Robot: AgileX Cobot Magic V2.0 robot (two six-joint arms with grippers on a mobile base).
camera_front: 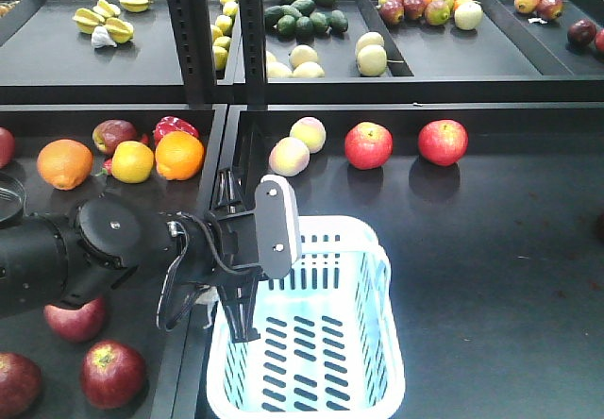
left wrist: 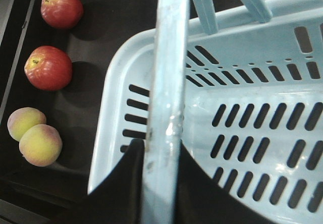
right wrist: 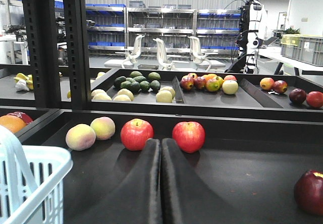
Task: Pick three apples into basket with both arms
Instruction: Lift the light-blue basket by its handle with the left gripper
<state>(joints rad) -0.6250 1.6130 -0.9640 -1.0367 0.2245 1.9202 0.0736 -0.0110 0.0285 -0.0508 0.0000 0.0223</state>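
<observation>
At the bottom left of the front view, three dark red apples lie in a black tray compartment. One (camera_front: 112, 372) sits in the open, a second (camera_front: 17, 383) is cut by the frame corner, and a third (camera_front: 80, 323) is partly covered by the left arm (camera_front: 57, 254). All three are outside the basket (camera_front: 377, 362), which stands just to their right across a black divider (camera_front: 184, 381), on the dark shelf floor (camera_front: 491, 277).

The left gripper (camera_front: 243, 332) hangs over the basket's left rim with its fingers pointing down. In the left wrist view, its two black fingers (left wrist: 123, 183) press against either side of the pale blue handle (left wrist: 169, 72), pinching the bar between them.

In the right wrist view, the right gripper (right wrist: 161, 142) has both fingers pressed flat together with nothing between them. It is well clear of the basket, which shows at the lower left of that view. A further dark red apple (right wrist: 309, 191) sits at that view's lower right edge.

Further back on the same shelf are two peaches (camera_front: 289, 156) touching each other, then two bright red apples (camera_front: 368, 145) spaced apart to their right. In the left compartment at that depth are two oranges (camera_front: 64, 163) with a yellow fruit (camera_front: 132, 161) between them. On the upper shelf at the top of the frame lie green avocados (camera_front: 307, 13) and starfruit (camera_front: 106, 23).
</observation>
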